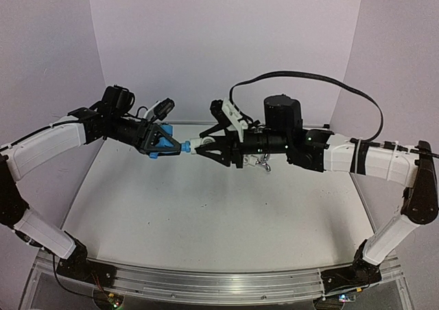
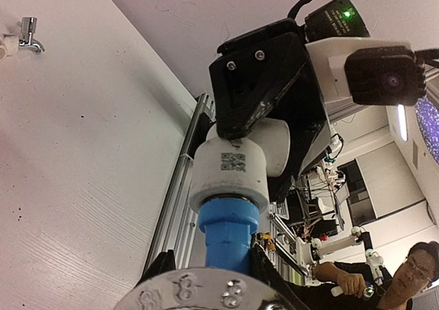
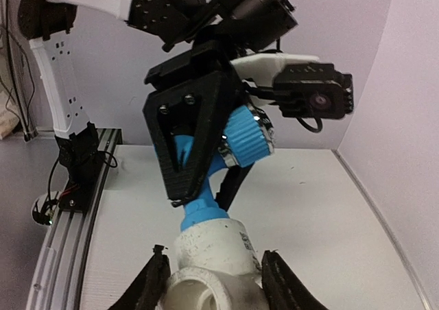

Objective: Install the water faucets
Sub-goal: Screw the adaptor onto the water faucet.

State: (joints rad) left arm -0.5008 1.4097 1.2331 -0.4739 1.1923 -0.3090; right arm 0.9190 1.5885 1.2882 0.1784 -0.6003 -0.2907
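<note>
The blue water faucet (image 1: 163, 145) hangs above the table in my left gripper (image 1: 175, 146), which is shut on its body. Its blue stem (image 2: 228, 231) sits in the mouth of a white pipe fitting (image 2: 230, 169). My right gripper (image 1: 204, 147) faces the left one, jaws closed against the sides of that white fitting (image 3: 219, 255). In the right wrist view the faucet's ribbed knob (image 3: 247, 142) shows behind the left gripper's black fingers (image 3: 192, 132). The silver water faucet (image 2: 27, 36) lies on the table beneath the right arm, apart from both grippers.
An aluminium rail (image 2: 182, 180) runs along the table's near edge. Purple walls (image 1: 219, 42) close off the back and sides. A black cable (image 1: 309, 77) loops above the right arm. Past the table edge is a person (image 2: 411, 276).
</note>
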